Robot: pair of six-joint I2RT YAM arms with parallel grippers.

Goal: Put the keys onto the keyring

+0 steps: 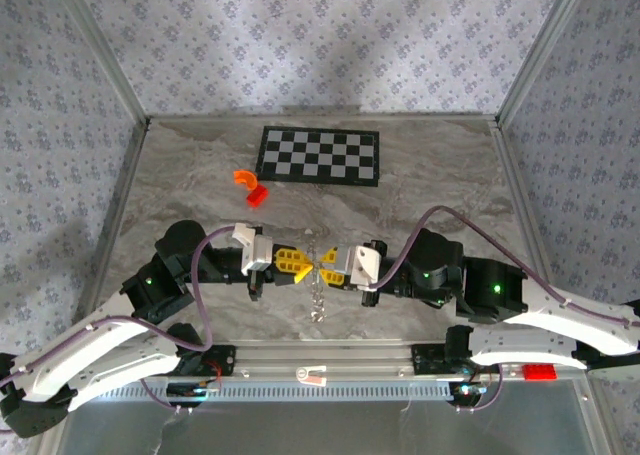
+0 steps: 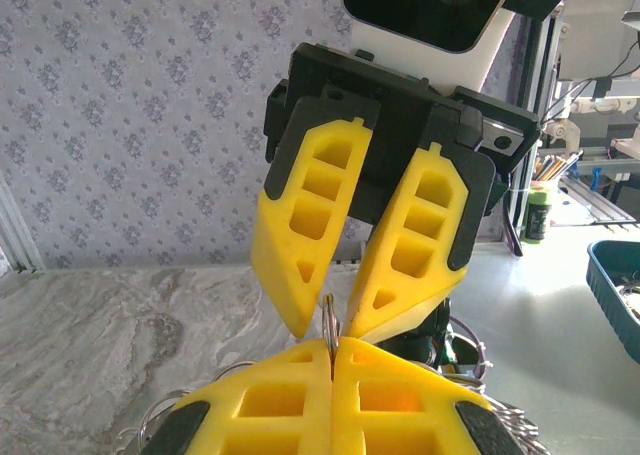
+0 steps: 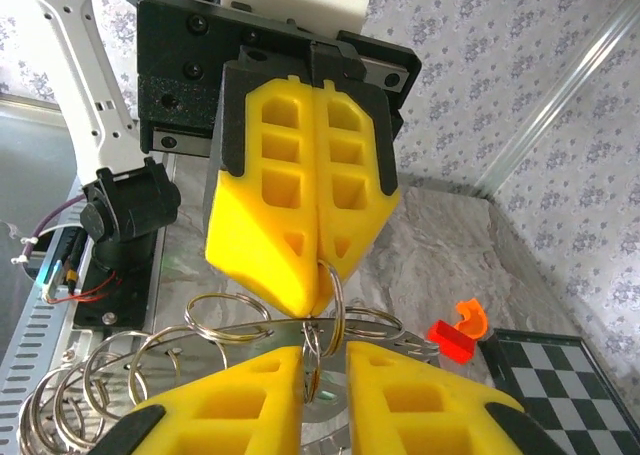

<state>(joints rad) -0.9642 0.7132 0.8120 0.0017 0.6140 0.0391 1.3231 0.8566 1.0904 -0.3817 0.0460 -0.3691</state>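
Left gripper [image 2: 331, 347]: sitting closest to the lens in the left wrist view, chunky yellow fingers pressing flat together, pinching one loop of the keyring [image 1: 318, 295], a silvery bunch of thin wire rings, right at the seam.
Right gripper [image 3: 324, 353]: pointing straight at its partner, tip to tip, yellow fingers standing narrowly parted, straddling a wire loop, not visibly touching it.
Keyring position: hanging between the two sets of tips over the middle of the table, more loops spilling down and fanning out below the right fingers in the right wrist view.
Grey marbled table [image 1: 440, 185]: carrying everything else well beyond the grippers.
Black-and-white checkerboard [image 1: 320, 155]: lying flat near the far edge.
Orange curved piece [image 1: 245, 178]: resting just off the checkerboard's near left corner.
Small red piece [image 1: 258, 197]: sitting just beside the orange one, on its near side.
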